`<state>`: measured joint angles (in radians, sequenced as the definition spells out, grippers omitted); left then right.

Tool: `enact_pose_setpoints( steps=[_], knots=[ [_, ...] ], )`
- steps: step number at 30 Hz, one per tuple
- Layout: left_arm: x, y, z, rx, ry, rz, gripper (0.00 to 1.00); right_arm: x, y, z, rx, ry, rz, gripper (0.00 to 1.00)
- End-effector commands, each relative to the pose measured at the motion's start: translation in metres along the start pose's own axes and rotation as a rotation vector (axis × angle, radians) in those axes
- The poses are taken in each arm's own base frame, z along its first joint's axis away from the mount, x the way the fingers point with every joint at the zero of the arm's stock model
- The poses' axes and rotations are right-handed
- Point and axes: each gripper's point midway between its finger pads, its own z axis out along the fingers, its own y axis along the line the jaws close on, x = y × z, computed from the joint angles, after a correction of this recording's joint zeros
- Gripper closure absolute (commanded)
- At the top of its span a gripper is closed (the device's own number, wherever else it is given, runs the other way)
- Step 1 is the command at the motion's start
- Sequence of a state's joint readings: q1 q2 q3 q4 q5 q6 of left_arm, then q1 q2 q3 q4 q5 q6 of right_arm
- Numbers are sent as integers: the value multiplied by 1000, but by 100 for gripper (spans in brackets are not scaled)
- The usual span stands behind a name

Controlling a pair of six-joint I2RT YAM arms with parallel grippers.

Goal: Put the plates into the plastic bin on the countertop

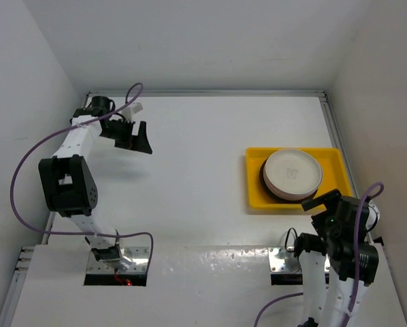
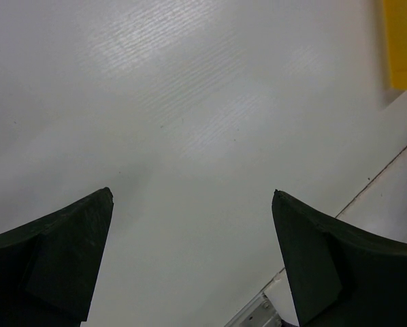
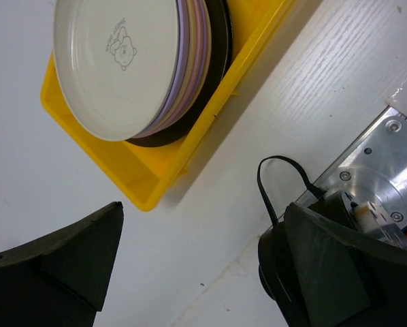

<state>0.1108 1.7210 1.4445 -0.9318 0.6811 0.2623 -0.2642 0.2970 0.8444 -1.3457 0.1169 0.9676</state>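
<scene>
A stack of plates [image 1: 292,174] lies in the yellow plastic bin [image 1: 256,178] at the right of the white countertop [image 1: 197,177]. A cream plate with a small print is on top; lilac and pink rims and a dark-rimmed plate at the bottom show in the right wrist view [image 3: 122,61]. My right gripper [image 1: 324,202] is open and empty, just in front of the bin's near edge [image 3: 142,177]. My left gripper [image 1: 137,140] is open and empty over bare countertop at the far left [image 2: 192,194]. No plate lies outside the bin.
White walls close in the countertop on the left, back and right. A thin metal edge [image 1: 210,93] runs along the back. A raised white ledge [image 1: 210,262] with metal base brackets [image 1: 285,259] lies at the front. A black cable loop [image 3: 282,178] hangs by the right arm's base.
</scene>
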Motion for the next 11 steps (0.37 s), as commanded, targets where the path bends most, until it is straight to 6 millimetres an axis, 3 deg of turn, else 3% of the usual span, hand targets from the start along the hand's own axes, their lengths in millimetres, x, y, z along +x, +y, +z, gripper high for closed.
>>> enact_pose_setpoints(
  steps=[1, 8, 11],
  knots=[
    [-8, -1, -10, -23, -49, 57, 0, 15, -12, -13, 37, 69, -26, 0],
    [-9, -3, -13, -28, -62, 68, 0, 13, -15, -19, 40, 59, -65, 0],
    [-6, -5, -11, -16, -58, 62, 0, 4, -7, -24, -13, 19, -117, 0]
  ],
)
